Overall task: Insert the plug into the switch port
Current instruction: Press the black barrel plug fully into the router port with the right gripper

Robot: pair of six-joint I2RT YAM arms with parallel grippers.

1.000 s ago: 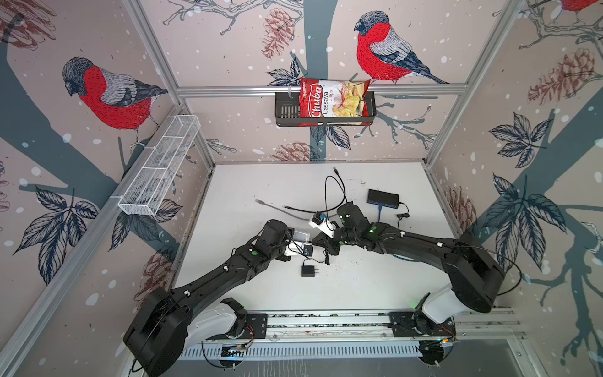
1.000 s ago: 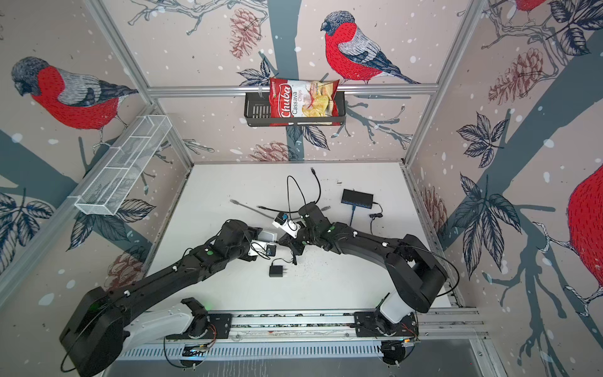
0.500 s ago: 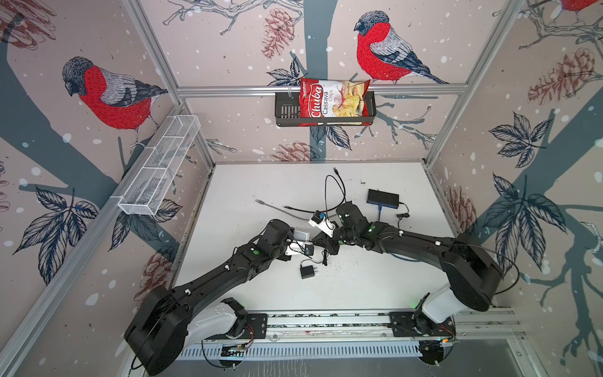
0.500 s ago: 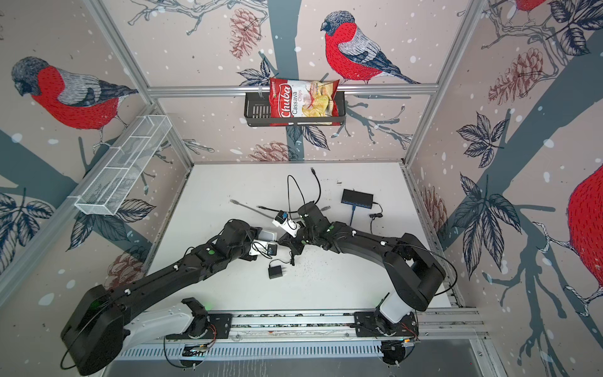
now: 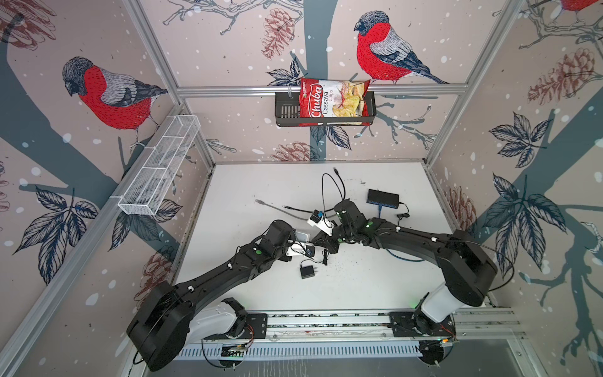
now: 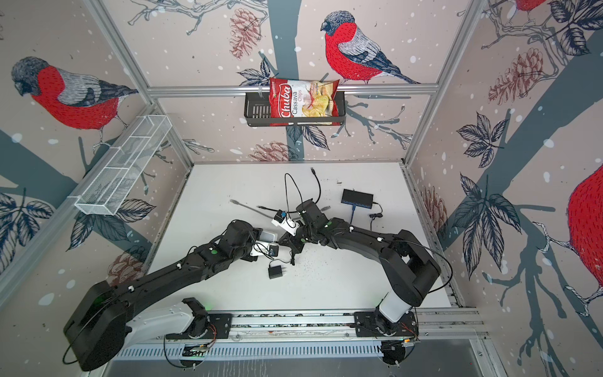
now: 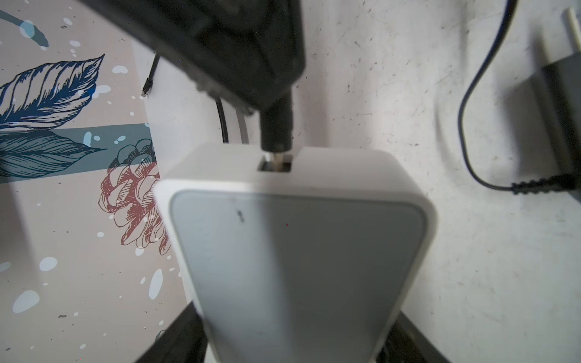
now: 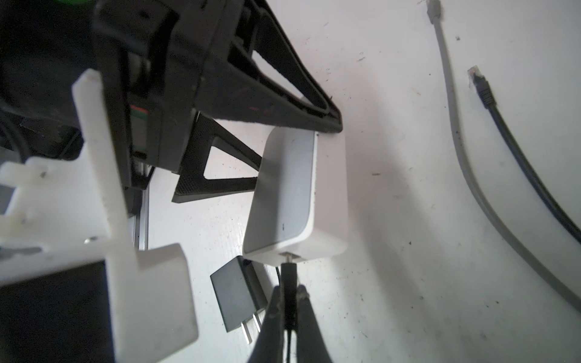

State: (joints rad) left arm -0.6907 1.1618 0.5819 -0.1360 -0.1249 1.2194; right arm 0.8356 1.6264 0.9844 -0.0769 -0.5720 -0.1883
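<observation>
The left end effector (image 8: 297, 155) is spread wide, clamping the sides of the white switch (image 7: 298, 251) near the middle of the worktop (image 5: 261, 182). The right end effector (image 8: 289, 295) is pinched on the black plug (image 7: 278, 125), whose metal tip sits at the port (image 7: 267, 166) mouth; how deep, I can't tell. Lots of bare white surface toward the back-left corner, a black adapter (image 5: 306, 271) lying near the switch, bird-print walls (image 5: 81, 212) around.

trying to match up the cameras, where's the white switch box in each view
In a top view: white switch just left of centre.
In a top view: left of centre again.
Left wrist: fills the foreground, plug at its port.
Right wrist: mid-frame, beyond the plug.
Shared landmark: black power adapter lying nearby.
</observation>
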